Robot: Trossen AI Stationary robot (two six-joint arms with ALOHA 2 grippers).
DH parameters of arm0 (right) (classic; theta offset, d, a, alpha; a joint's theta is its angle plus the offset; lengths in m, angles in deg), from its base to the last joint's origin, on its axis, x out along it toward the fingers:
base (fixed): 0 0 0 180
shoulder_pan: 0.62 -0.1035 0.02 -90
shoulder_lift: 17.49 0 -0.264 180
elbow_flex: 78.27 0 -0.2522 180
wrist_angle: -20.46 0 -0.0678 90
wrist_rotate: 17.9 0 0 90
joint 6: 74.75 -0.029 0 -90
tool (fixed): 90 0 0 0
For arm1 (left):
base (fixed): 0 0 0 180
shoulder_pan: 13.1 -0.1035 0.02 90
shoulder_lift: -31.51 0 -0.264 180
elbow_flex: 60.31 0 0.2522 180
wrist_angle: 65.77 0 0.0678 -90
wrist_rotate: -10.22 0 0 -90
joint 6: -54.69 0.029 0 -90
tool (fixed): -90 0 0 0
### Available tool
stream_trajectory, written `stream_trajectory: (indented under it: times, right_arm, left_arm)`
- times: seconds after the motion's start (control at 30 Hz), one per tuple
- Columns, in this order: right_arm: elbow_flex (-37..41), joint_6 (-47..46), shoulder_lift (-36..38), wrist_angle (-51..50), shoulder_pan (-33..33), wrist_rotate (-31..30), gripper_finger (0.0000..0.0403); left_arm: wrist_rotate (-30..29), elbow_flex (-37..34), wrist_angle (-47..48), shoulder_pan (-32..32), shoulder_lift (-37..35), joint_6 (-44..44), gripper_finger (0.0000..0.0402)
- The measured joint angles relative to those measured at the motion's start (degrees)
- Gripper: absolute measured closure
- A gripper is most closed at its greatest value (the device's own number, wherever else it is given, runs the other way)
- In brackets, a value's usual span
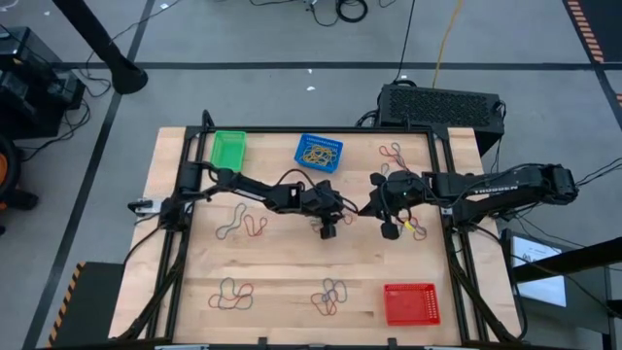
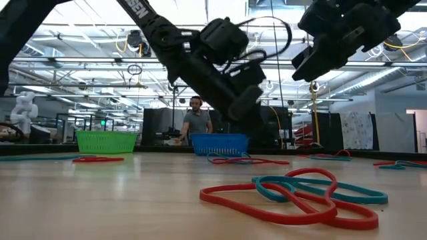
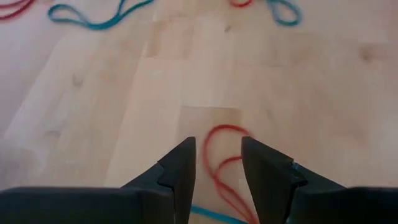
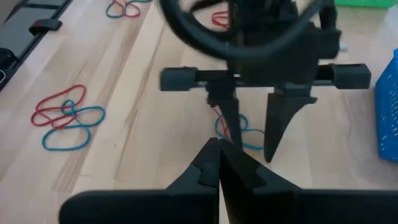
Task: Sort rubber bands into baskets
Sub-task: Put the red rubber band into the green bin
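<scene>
Pick step in hand. Left gripper point(image 3: 217, 168) held narrowly parted, lowered astride thin red rubber band loop point(image 3: 219, 163) on pale wooden tabletop point(image 3: 124, 112) centre. Right gripper point(image 4: 219, 163) closed, empty, hovering opposite. Next judged: closure, lift, transfer to red mesh plastic basket point(image 1: 410, 303).

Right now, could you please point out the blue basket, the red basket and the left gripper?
blue basket point(image 1: 319, 153): high view, on its mesh floor.
red basket point(image 1: 410, 303): high view, centre of its floor.
left gripper point(image 3: 218, 165): left wrist view, midway between its fingertips.

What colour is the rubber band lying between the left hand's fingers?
Red; the rubber band shows best in the left wrist view.
</scene>
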Motion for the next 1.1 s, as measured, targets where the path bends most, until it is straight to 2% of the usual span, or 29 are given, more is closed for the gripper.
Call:
stream_trajectory:
  times: [0.27,0.43,0.57,0.73,0.87,1.1]
  right_arm:
    - [0.0,0.2,0.1,-0.8,0.1,0.0,0.0403]
    - [0.0,0.2,0.1,-0.8,0.2,-0.1,0.0403]
    - [0.0,0.2,0.1,-0.5,0.2,-0.2,0.0403]
    - [0.0,0.2,0.1,-0.4,0.2,-0.2,0.0403]
    - [0.0,0.1,0.1,-0.4,0.2,-0.2,0.0403]
    - [0.0,-0.2,0.1,-0.5,0.2,-0.2,0.0403]
  left_arm:
    - [4.3,1.3,0.4,-0.5,4.4,-0.5,0.0265]
    - [4.5,1.8,3.4,-0.4,4.3,-1.0,0.0270]
    - [4.5,1.9,5.3,-0.4,4.2,-1.8,0.0308]
    - [4.5,1.9,5.2,-0.4,4.1,-1.5,0.0390]
    - [4.5,1.6,5.0,-0.1,2.8,-0.2,0.0396]
    - [5.2,1.6,7.2,0.5,-4.0,1.1,0.0399]
